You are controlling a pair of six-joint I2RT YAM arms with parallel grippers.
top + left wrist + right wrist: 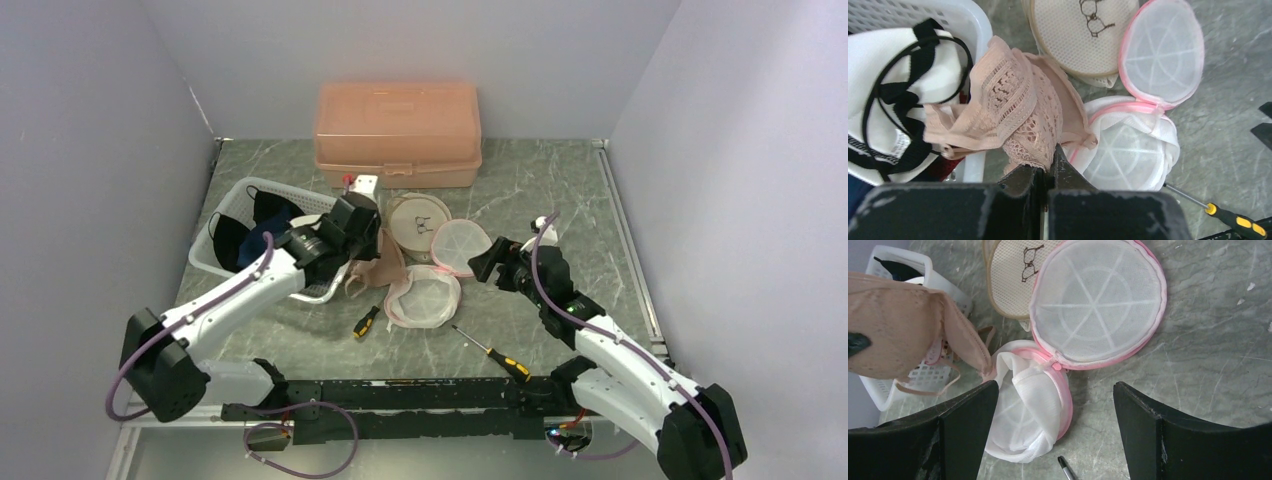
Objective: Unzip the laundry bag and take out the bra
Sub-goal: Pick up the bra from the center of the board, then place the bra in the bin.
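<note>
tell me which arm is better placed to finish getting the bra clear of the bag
Left. The left gripper is shut on the bra, lifted with one edge by the open laundry bag. The right gripper hangs open above the bag, holding nothing.

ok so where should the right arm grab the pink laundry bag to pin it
Probably the pink rim on the lower half of the laundry bag, beside the hinge, from straight above with the right gripper. That rim stands up as a narrow edge facing the open fingers; the mesh domes look slack.
</note>
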